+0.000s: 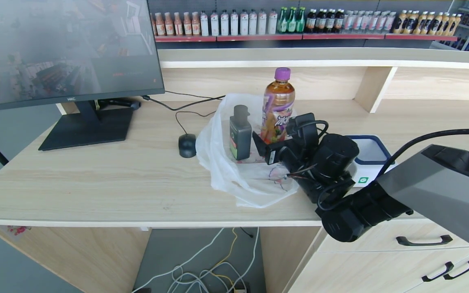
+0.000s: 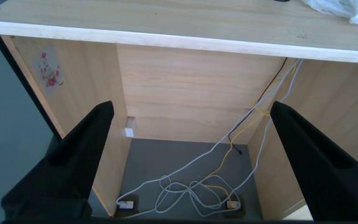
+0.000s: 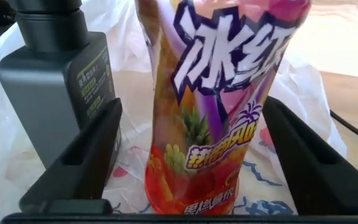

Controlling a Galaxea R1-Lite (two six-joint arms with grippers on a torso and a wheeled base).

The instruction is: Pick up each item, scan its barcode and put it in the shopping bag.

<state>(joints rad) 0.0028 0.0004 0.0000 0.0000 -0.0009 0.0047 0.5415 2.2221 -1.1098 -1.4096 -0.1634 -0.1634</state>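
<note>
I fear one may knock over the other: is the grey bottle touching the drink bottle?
Apart. The right wrist view shows a strip of white bag between the grey bottle and the drink bottle.

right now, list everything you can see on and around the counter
shopping bag: 1, white, mid counter
drink bottle: 1, orange, purple cap, on the bag
dark bottle: 1, grey-black, beside it
mouse: 1, black, left of bag
monitor: 1, black, counter's left
scanner: 1, white-blue, right of bag
shelf bottles: many, mixed, back wall
cables: several, white and yellow, under counter
right gripper: 1, black, open around drink bottle
left gripper: 1, black, open, in front of counter
</note>
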